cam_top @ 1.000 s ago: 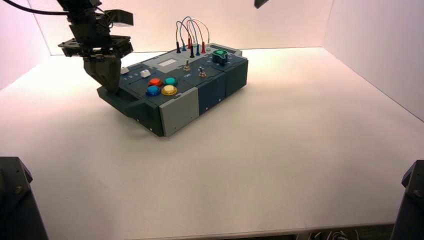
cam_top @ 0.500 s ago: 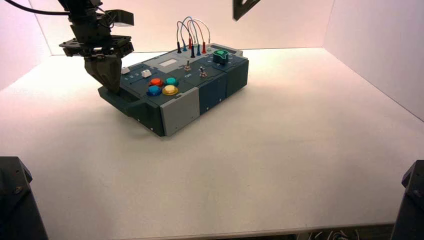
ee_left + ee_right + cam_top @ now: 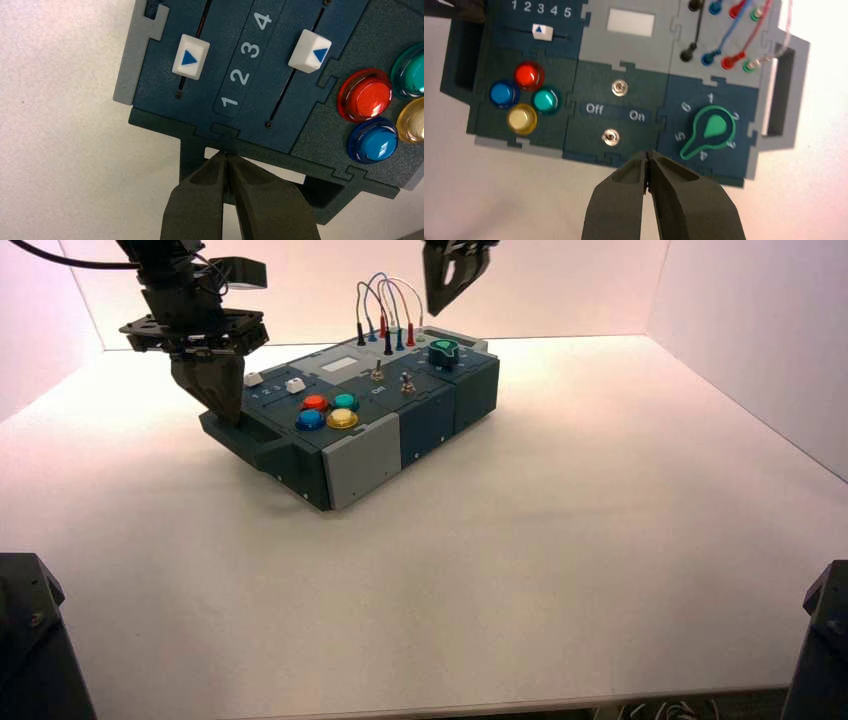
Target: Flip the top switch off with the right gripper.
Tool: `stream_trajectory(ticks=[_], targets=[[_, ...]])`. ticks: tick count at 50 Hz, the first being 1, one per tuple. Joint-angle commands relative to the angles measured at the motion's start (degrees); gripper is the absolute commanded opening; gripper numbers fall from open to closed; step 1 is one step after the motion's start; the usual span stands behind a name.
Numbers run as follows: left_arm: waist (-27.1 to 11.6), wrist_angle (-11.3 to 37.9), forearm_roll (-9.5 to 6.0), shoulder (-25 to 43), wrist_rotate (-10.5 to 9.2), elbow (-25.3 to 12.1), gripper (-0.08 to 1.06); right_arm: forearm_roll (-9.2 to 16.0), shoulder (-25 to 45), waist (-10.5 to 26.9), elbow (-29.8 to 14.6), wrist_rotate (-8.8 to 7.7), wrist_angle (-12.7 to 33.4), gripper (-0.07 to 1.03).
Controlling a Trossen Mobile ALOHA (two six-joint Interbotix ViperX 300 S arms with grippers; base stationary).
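Observation:
The top switch (image 3: 378, 371) is a thin silvery-brass toggle in the middle of the dark box (image 3: 362, 456), on the side nearer the white display. In the right wrist view the top switch (image 3: 619, 88) sits above the "Off" and "On" lettering, with a second toggle (image 3: 610, 136) below it. My right gripper (image 3: 433, 308) hangs shut above the box's back, just right of the wires. Its tips (image 3: 647, 155) lie over the box edge between the second toggle and the green knob (image 3: 709, 131), touching neither switch. My left gripper (image 3: 228, 416) is shut at the box's left end (image 3: 226, 155).
Red, teal, blue and yellow push buttons (image 3: 328, 411) cluster at the box's front left. Two white sliders (image 3: 190, 57) sit beside them. Looped wires (image 3: 385, 310) rise from the back, right beside the right gripper. White walls enclose the table.
My right gripper has come down from the top edge and moved left, over the back of the box. The left gripper has stayed at the box's left end.

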Motion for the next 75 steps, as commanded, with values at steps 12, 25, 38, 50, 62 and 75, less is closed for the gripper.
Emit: stream_trajectory(ticks=[12,25,38,50,62,75], targets=[[-0.3,-4.2,-0.79,0.5,-0.79,-0.1,-0.03,0.3,2.6,2.4,-4.1,0.35,-0.5,-0.02],[-0.4,-4.2,-0.79,0.9,-0.79,0.2,-0.03,0.1,4.8,2.5,-5.4,0.35,-0.8,-0.02],[-0.5,-4.0,-0.79,1.0,-0.79,0.3,-0.03,-0.4,7.3,2.8,-8.0,0.35,-2.7,-0.02],[-0.5,-4.0,-0.79,1.1,-0.70,0.3,-0.03,-7.5,9.8,4.2,-10.0,4.31,-6.3,-0.02],[-0.5,-4.0,-0.70,1.1,-0.70,0.3,-0.03,-10.8,12.9,4.8,-12.5,7.82,-5.4,-0.02],[-0.5,-4.0,-0.70,1.1,-0.70,0.3,-0.03,-10.8,14.3,6.0,-13.9,7.91,-5.2,-0.02]])
